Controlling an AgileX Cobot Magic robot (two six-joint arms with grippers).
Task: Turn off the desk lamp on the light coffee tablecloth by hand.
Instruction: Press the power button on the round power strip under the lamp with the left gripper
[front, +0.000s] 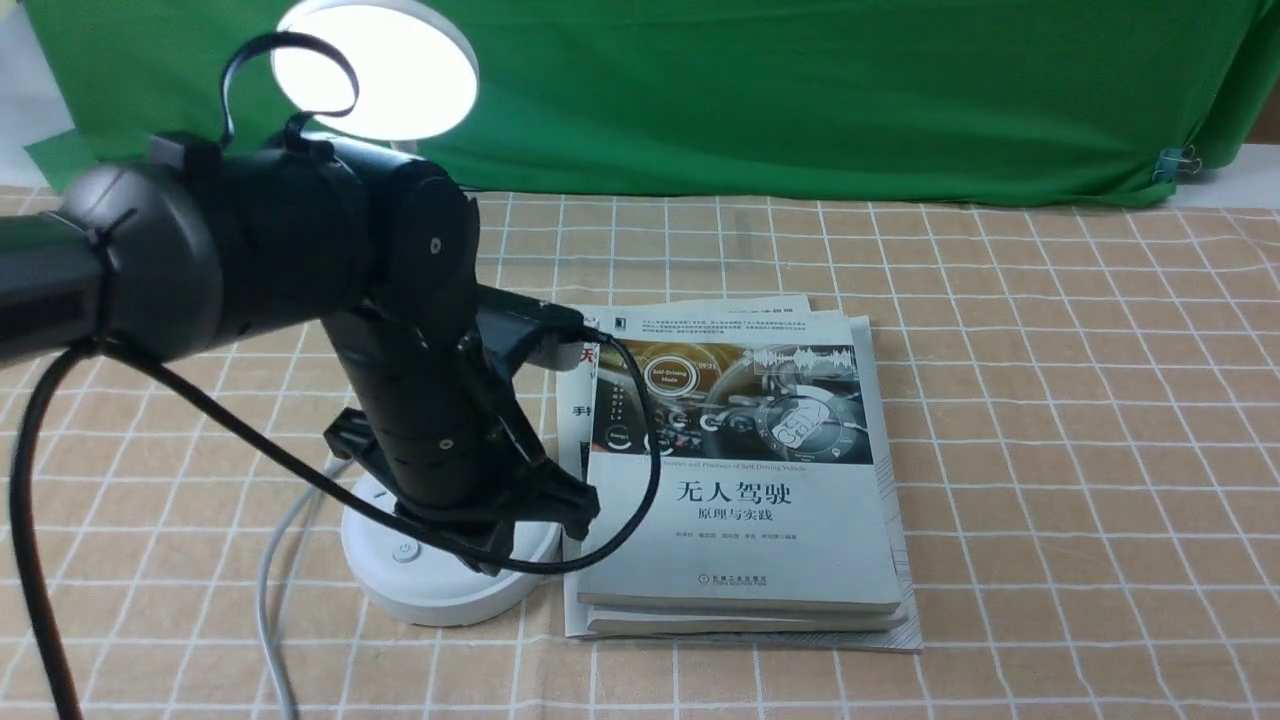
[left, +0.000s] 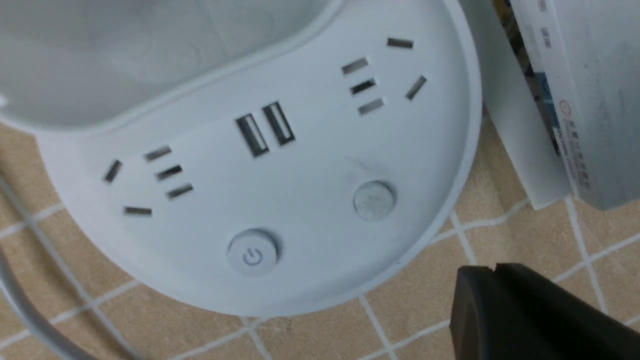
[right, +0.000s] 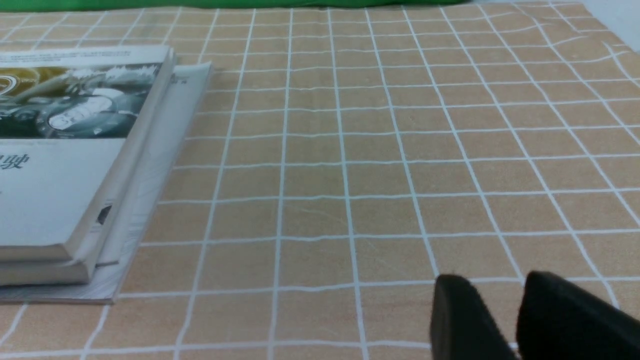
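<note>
The desk lamp stands at the left on the light coffee tablecloth (front: 1000, 400). Its disc head (front: 375, 65) glows brightly. My left arm (front: 400, 400) leans over the round white base (front: 440, 590). The left wrist view shows the base (left: 300, 165) with sockets, a power button (left: 252, 255) and a second round button (left: 373, 200). My left gripper (left: 492, 270) is shut and empty, its tip over the cloth just beside the base rim, near the second button. My right gripper (right: 492, 285) is open a little and empty above bare cloth.
A stack of white books (front: 740, 480) lies right next to the lamp base; it also shows in the right wrist view (right: 75, 150). The lamp's white cord (front: 270, 600) runs toward the front left. A green backdrop cloth (front: 800, 90) hangs behind.
</note>
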